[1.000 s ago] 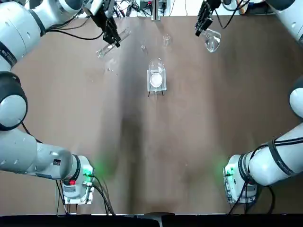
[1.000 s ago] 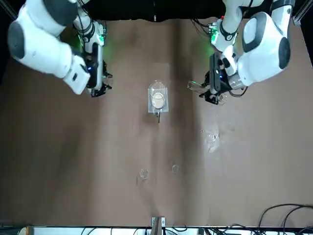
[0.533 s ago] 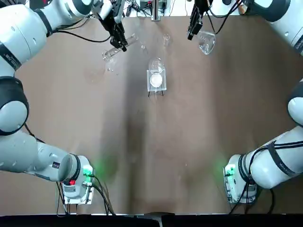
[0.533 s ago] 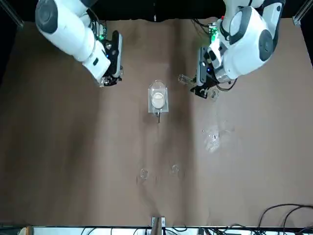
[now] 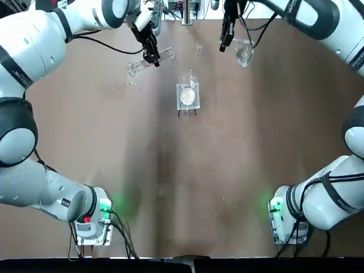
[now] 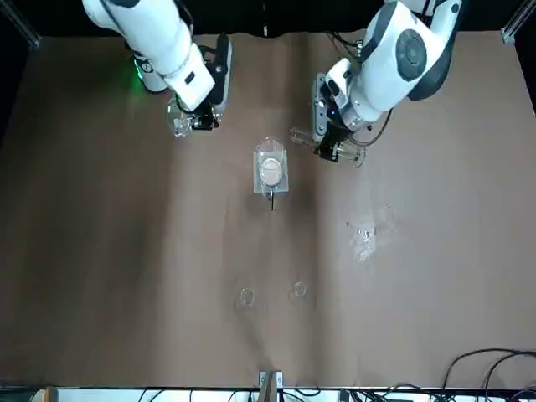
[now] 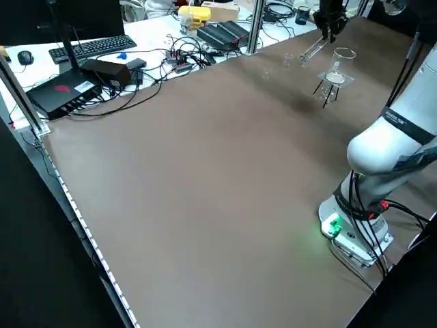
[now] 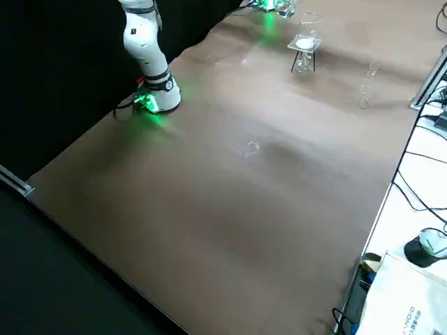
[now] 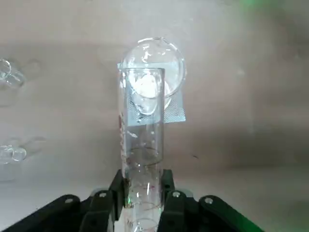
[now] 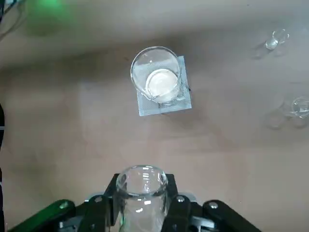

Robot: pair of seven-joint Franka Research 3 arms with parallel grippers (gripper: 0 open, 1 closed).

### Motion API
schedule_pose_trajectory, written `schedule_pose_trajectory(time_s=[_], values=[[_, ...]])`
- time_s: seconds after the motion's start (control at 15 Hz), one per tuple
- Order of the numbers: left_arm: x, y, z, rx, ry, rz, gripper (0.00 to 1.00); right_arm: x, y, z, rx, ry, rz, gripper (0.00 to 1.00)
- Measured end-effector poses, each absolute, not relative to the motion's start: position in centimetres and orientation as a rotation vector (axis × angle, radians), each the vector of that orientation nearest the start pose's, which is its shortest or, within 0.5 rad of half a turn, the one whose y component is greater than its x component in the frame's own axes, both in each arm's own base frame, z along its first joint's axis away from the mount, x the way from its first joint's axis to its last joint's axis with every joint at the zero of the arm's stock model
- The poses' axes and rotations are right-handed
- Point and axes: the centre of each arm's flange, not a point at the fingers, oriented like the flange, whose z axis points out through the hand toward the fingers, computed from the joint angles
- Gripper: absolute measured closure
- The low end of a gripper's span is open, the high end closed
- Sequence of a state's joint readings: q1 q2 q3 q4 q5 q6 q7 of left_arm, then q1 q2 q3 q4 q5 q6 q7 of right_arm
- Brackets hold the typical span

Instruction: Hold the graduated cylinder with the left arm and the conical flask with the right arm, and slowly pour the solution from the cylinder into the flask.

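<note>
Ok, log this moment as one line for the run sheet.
left gripper: shut on graduated cylinder, held aloft | right gripper: shut on conical flask, held aloft | beaker on stand between them | pour: not begun

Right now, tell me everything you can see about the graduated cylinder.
The graduated cylinder is a long, thin tube of clear glass with faint markings along its wall. The left hand is shut on it partway along, its two black fingers pressing opposite sides. It is held off the table, tilted nearly level, at the far end of the table beside the beaker on its clear stand. Whether it holds liquid cannot be told.
</note>
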State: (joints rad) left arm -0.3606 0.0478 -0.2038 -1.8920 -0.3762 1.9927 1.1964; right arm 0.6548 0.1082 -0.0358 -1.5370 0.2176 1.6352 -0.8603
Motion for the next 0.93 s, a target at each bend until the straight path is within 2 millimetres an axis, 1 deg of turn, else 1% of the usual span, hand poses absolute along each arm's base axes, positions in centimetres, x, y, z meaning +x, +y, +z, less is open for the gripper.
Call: schedule_pose_trajectory(time_s=[0.33,0.6,0.73,0.93], values=[[47.6,-35.7,48.1,-2.376,2.428,-0.233,0.66,45.2,39.5,58.8,-2.222,-1.997,-0.013,0.61],[47.4,-37.6,47.6,-2.359,2.383,-0.194,0.66,43.9,41.9,57.4,-2.258,-2.037,0.028,0.61],[47.4,-38.2,47.4,-2.353,2.364,-0.18,0.66,43.6,42.7,56.8,-2.265,-2.048,0.042,0.61],[47.1,-38.8,46.9,-2.34,2.333,-0.152,0.66,43.6,42.7,56.8,-2.269,-2.046,0.041,0.61]])
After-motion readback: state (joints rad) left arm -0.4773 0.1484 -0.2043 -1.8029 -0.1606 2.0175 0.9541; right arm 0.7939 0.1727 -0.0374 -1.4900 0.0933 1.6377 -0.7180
